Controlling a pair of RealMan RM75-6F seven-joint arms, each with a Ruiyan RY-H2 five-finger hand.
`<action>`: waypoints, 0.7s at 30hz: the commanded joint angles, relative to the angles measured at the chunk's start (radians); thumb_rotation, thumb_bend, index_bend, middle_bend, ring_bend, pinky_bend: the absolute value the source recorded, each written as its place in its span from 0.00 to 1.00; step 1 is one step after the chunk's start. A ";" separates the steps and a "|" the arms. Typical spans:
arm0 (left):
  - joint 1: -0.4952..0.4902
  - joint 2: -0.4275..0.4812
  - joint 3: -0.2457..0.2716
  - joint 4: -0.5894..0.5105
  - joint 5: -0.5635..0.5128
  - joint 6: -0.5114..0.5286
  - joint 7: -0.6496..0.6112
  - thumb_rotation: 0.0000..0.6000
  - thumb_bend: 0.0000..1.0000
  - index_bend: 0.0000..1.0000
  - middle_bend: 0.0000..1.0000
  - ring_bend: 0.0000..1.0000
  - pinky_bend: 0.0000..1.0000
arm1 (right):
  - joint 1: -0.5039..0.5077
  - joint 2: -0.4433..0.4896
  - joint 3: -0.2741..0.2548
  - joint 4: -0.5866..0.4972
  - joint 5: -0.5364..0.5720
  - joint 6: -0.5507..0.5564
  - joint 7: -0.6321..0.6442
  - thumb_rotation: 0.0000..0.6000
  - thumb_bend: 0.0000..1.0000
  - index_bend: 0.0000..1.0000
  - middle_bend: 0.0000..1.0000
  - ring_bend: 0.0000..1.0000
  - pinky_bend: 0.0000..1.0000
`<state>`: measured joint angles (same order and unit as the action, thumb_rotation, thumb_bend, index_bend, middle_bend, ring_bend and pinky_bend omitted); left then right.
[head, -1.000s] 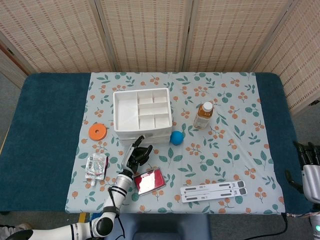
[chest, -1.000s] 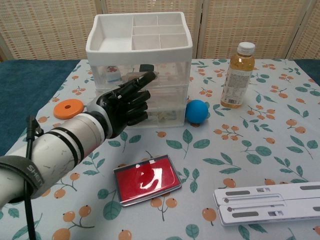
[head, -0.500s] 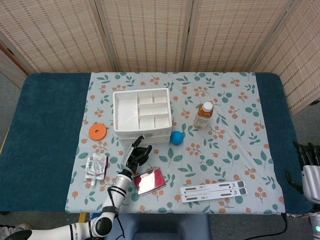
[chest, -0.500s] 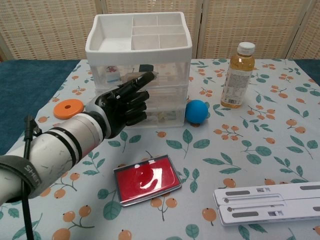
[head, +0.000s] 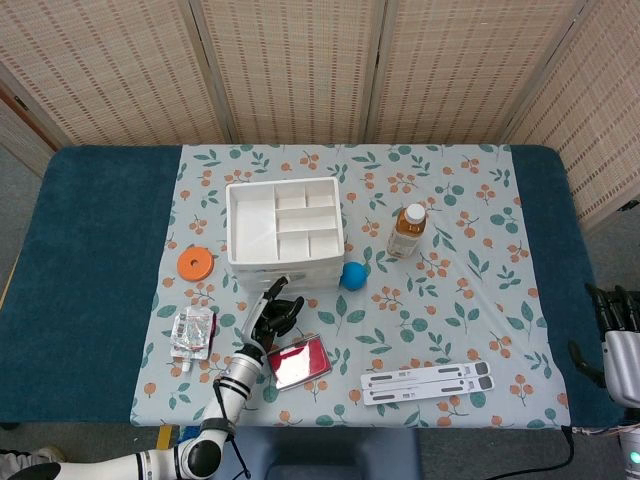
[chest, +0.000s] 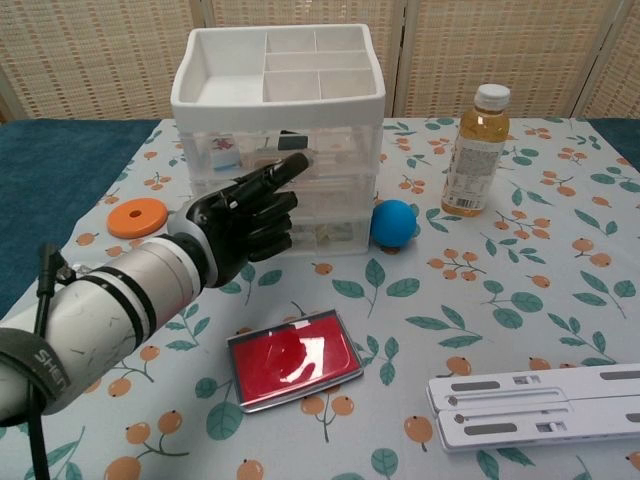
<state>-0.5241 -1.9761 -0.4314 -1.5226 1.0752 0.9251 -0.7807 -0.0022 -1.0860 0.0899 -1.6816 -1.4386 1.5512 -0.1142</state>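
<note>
1. The left hand (chest: 245, 215) holds nothing: one finger points at the drawer box (chest: 280, 150), the rest curled.
2. Best press squarely on the drawer front (contact unclear).
3. The right hand (head: 618, 330) rests apart, fingers loosely spread.

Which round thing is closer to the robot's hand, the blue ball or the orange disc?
The blue ball: it sits just right of the left hand.
</note>
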 joint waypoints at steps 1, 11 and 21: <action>0.006 0.005 0.008 -0.003 0.007 0.001 -0.005 1.00 0.32 0.41 0.95 1.00 1.00 | -0.001 0.000 -0.001 0.001 0.001 -0.001 0.000 1.00 0.37 0.03 0.14 0.06 0.11; 0.029 0.031 0.044 -0.025 0.049 0.003 -0.028 1.00 0.32 0.42 0.95 1.00 1.00 | -0.003 0.000 -0.002 -0.003 0.000 0.001 -0.003 1.00 0.37 0.03 0.14 0.06 0.11; 0.065 0.148 0.159 -0.090 0.230 0.055 0.038 1.00 0.32 0.41 0.95 1.00 1.00 | 0.000 0.012 0.005 -0.018 -0.011 0.012 -0.021 1.00 0.37 0.03 0.14 0.06 0.11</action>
<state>-0.4689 -1.8673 -0.3078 -1.5938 1.2556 0.9589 -0.7765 -0.0024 -1.0755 0.0934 -1.6984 -1.4490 1.5615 -0.1343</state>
